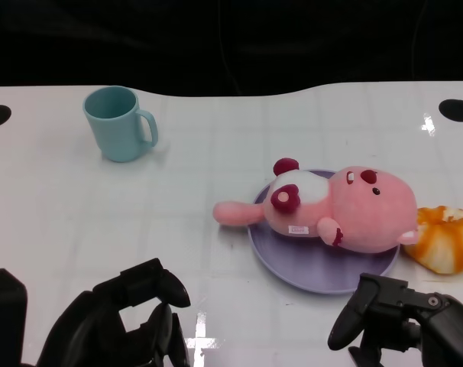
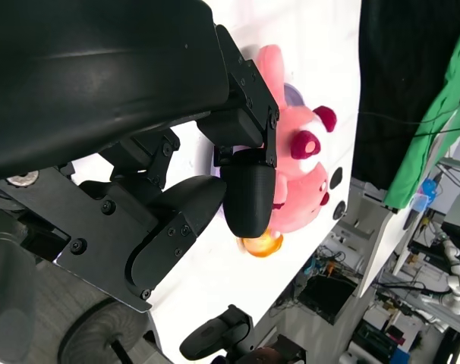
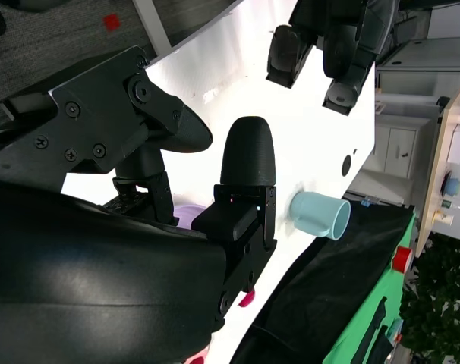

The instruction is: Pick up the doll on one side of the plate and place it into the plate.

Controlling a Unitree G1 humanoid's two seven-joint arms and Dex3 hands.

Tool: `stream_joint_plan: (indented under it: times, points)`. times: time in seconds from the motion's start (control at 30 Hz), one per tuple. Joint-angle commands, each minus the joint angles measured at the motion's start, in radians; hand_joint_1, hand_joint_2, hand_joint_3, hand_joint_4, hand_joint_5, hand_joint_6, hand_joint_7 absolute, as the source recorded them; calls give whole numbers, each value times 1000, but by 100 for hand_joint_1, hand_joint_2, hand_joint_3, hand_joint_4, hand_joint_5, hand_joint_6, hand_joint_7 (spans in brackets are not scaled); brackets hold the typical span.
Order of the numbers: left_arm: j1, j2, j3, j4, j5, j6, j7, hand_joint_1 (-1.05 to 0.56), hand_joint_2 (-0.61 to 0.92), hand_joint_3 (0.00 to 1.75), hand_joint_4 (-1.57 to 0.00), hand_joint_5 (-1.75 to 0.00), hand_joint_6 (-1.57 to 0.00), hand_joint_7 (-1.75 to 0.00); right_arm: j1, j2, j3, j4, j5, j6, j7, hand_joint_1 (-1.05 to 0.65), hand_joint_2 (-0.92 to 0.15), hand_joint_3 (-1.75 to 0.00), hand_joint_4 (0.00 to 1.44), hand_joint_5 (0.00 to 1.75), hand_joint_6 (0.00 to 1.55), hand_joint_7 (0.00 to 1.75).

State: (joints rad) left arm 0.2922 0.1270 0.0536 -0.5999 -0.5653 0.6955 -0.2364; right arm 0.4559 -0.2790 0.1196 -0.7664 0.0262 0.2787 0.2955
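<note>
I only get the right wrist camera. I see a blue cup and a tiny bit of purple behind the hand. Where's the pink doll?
Observer: The pink doll is lying on its side on the purple plate, with one end poking out past the rim.
Operator: Is a hand grabbing it?
Observer: No. The left hand and the right hand are both at the near edge of the table, short of the plate, and they hold nothing.
Operator: Is anything else by the plate?
Observer: Yes, an orange and white toy sits beside the plate, right next to the doll's head.
</note>
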Motion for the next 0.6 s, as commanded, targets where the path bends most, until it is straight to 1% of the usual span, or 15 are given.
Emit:
stream_joint_plan:
  times: [0.03, 0.27, 0.33, 0.6]
  points:
    - [0, 15, 6, -2, -15, 29, 14, -14, 42, 141, -85, -175, -73, -169, 9, -11, -13, 3, 9, -21, 6, -12, -59, -105, 65, 165, 59, 134]
    - [0, 15, 1, -11, -16, 48, 15, -15, 40, 144, -85, -175, -73, -169, 17, -6, -19, 13, 21, -40, 10, -11, -61, -104, 64, 166, 57, 135]
    - [1, 11, 1, -20, -18, 58, 25, -14, 38, 147, -86, -175, -74, -169, 19, -6, -18, 10, 21, -40, 9, -11, -61, -103, 64, 166, 57, 135]
    - [3, 19, -6, -21, -19, 43, 6, -15, 37, 150, -85, -175, -72, -170, 25, -11, -22, 0, 19, -37, 10, -10, -62, -103, 63, 166, 56, 135]
